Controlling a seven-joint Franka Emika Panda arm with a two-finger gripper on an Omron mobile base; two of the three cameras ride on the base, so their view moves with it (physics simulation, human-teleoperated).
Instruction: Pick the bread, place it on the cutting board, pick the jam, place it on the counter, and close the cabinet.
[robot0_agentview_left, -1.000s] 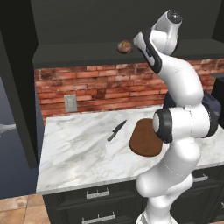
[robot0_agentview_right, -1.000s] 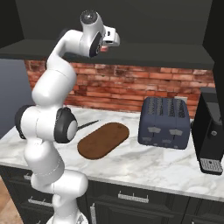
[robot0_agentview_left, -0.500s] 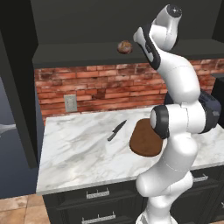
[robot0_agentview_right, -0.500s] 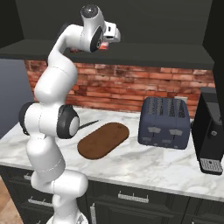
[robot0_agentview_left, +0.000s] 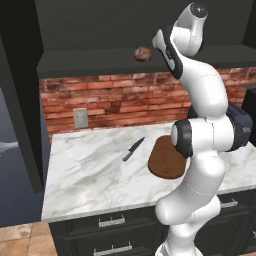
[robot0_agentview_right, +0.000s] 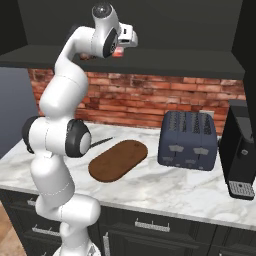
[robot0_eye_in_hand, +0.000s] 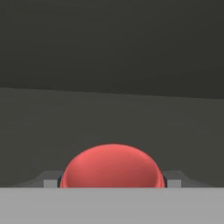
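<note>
- Gripper (robot0_eye_in_hand: 113, 183) is up at the cabinet (robot0_agentview_left: 125, 30) shelf with the jam (robot0_eye_in_hand: 112, 166) sitting between its fingers; whether they are clamped on the jar I cannot tell.
- Since a second ago the arm has straightened slightly and reached deeper, so the jam appears to be the step in hand.
- Bread (robot0_agentview_left: 142, 54) sits on the shelf as before, not on the cutting board (robot0_agentview_right: 118, 160), which lies bare on the worktop (robot0_agentview_left: 90, 175) beside a knife (robot0_agentview_left: 133, 149).

Even, soft rendered light; sharp base views. Glossy highlights on arm (robot0_agentview_left: 205, 100). Faint shadow on counter (robot0_agentview_left: 90, 175). Cabinet (robot0_eye_in_hand: 109, 65) interior dim, flat, grainless.
</note>
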